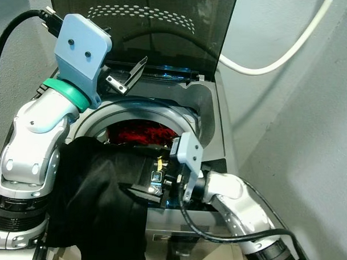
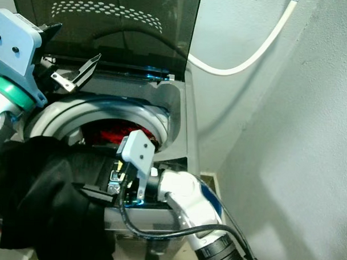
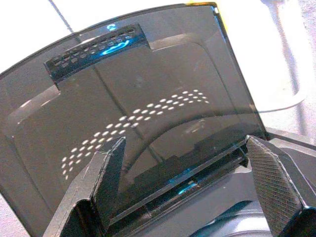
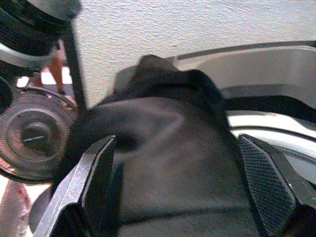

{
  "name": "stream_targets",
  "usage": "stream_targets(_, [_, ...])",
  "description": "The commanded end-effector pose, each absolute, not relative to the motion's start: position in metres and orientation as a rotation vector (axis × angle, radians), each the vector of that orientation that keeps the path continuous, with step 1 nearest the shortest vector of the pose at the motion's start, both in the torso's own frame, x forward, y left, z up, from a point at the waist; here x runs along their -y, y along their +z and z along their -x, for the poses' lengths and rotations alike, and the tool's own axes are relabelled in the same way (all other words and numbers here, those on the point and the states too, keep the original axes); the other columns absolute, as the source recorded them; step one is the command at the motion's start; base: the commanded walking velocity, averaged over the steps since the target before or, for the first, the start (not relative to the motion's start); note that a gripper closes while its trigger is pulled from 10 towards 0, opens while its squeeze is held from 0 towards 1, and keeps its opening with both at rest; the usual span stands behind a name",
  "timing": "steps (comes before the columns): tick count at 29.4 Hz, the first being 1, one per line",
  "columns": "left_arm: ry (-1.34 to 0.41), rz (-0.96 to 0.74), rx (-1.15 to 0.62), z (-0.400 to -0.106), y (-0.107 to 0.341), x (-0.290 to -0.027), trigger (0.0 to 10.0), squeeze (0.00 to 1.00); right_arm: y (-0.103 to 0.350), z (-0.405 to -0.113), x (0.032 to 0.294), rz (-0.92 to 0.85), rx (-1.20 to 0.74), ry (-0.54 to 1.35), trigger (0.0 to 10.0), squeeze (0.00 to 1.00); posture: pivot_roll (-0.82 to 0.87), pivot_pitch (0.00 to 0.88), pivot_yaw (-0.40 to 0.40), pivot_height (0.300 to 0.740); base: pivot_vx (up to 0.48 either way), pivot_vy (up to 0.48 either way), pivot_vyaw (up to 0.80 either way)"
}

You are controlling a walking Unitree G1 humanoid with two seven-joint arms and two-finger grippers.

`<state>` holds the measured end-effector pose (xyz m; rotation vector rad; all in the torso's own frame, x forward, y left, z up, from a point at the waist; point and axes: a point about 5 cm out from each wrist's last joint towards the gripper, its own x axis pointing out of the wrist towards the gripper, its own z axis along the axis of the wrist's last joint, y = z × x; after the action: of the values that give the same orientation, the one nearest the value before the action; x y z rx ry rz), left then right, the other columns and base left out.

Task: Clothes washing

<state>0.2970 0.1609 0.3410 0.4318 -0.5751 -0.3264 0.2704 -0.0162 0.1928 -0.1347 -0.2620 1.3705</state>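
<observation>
A top-loading washing machine [image 1: 211, 111] stands before me with its dark lid [image 1: 165, 33] raised. Red clothes [image 1: 142, 133] lie in the drum. A black garment [image 1: 97, 190] is draped over the front rim and hangs down the front left. My right gripper [image 1: 144, 180] sits at the front rim, open, pointing left, with the black garment [image 4: 173, 163] lying between its spread fingers [image 4: 266, 177]. My left gripper [image 1: 128, 77] is held high over the back of the tub, open and empty, facing the lid [image 3: 148, 113].
A white hose [image 1: 278, 60] runs across the grey wall at the upper right. The wall stands close along the machine's right side. A round fan [image 4: 29, 133] stands on the floor to the left of the machine, beyond the garment.
</observation>
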Motion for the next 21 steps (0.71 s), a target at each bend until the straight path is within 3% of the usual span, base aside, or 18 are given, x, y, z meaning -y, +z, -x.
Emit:
stream_targets(1, [-0.349, -0.422, 0.557, -0.298, 0.336, -0.158, 10.0, 0.0, 0.188, -0.27, 0.013, 0.159, 0.248, 1.379, 10.0, 0.0, 0.12, 0.03, 0.01, 0.74, 0.0, 0.0, 0.0])
stream_targets(10, [-0.356, -0.414, 0.538, -0.301, 0.333, -0.159, 10.0, 0.0, 0.176, -0.279, 0.008, 0.367, 0.198, 1.324, 10.0, 0.0, 0.12, 0.042, 0.005, 0.74, 0.0, 0.0, 0.0])
stream_targets(11, [-0.357, -0.412, 0.535, -0.301, 0.332, -0.159, 10.0, 0.0, 0.176, -0.281, 0.01, 0.4, 0.198, 1.311, 4.7, 0.0, 0.11, 0.043, 0.005, 0.74, 0.0, 0.0, 0.0])
stream_targets(12, [-0.358, -0.41, 0.533, -0.302, 0.332, -0.159, 10.0, 0.0, 0.176, -0.282, 0.011, 0.413, 0.197, 1.303, 3.9, 0.0, 0.11, 0.043, 0.005, 0.74, 0.0, 0.0, 0.0])
stream_targets(15, [-0.358, -0.409, 0.532, -0.302, 0.332, -0.159, 10.0, 0.0, 0.176, -0.282, 0.012, 0.417, 0.197, 1.299, 3.9, 0.0, 0.11, 0.043, 0.005, 0.74, 0.0, 0.0, 0.0])
stream_targets(16, [-0.358, -0.409, 0.531, -0.302, 0.332, -0.159, 10.0, 0.0, 0.177, -0.283, 0.012, 0.418, 0.196, 1.294, 0.0, 0.0, 0.11, 0.042, 0.005, 0.74, 0.0, 0.0, 0.0])
stream_targets(21, [-0.358, -0.408, 0.53, -0.303, 0.331, -0.158, 10.0, 0.0, 0.181, -0.285, 0.015, 0.426, 0.215, 1.28, 0.0, 0.0, 0.11, 0.042, 0.006, 0.74, 0.0, 0.0, 0.0])
